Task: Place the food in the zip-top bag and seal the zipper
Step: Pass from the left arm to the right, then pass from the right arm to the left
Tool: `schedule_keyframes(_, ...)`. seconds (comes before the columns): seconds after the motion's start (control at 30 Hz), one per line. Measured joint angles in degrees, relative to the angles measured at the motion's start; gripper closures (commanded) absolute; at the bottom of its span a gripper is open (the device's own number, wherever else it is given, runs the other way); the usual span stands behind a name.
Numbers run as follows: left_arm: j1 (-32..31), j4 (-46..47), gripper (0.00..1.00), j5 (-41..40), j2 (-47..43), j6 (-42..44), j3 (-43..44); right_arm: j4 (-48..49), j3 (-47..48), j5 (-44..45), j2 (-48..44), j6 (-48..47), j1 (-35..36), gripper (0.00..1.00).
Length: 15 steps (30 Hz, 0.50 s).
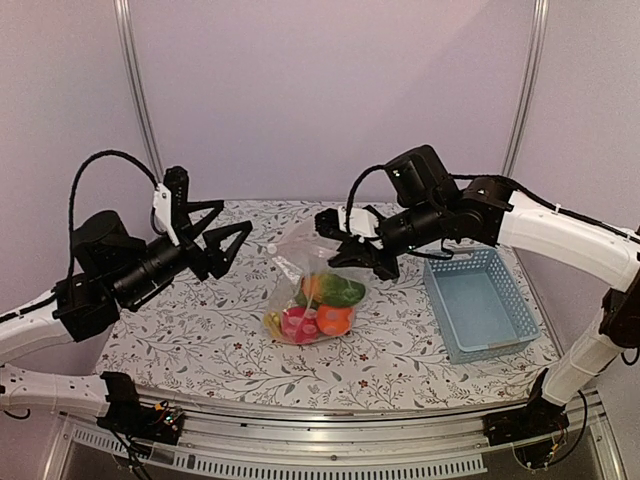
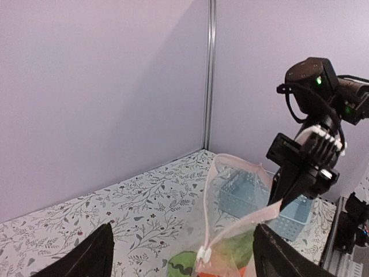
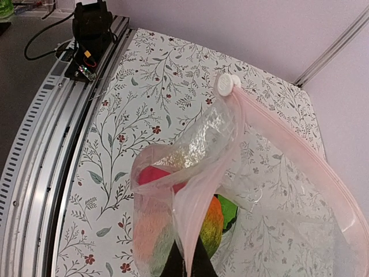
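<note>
Bag [image 1: 312, 285] sits mid-tabletop [image 1: 180, 340] with fruit [image 1: 322, 318] inside and its mouth gaping. Right hand [image 1: 338, 248], reaching in from the right, is pressed together on the zipper [image 3: 199, 196], holding it up. Left hand [image 1: 236, 216] hangs raised left of the bag, fingers spread, touching nothing.

Lab booth: plain walls [image 1: 300, 80], railed table [image 1: 200, 340].

No text, label, brand, number or sign can be read in any of the three views. Any marking on the small circuit board [image 3: 85, 57] at the upper left of the right wrist view is too small to be made out.
</note>
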Motion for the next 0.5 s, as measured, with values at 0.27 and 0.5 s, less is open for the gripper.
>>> schedule_keyframes(0.27,0.02,12.00,0.18,7.02,2.03,-4.63,-17.25,2.01,-0.92,-5.03,-0.74,6.73,-2.19,1.00)
schedule_keyframes(0.5,1.99,24.02,0.26,10.51,9.07,-5.09,-19.26,1.97,-0.94,-8.41,-0.72,9.20,-2.78,1.00)
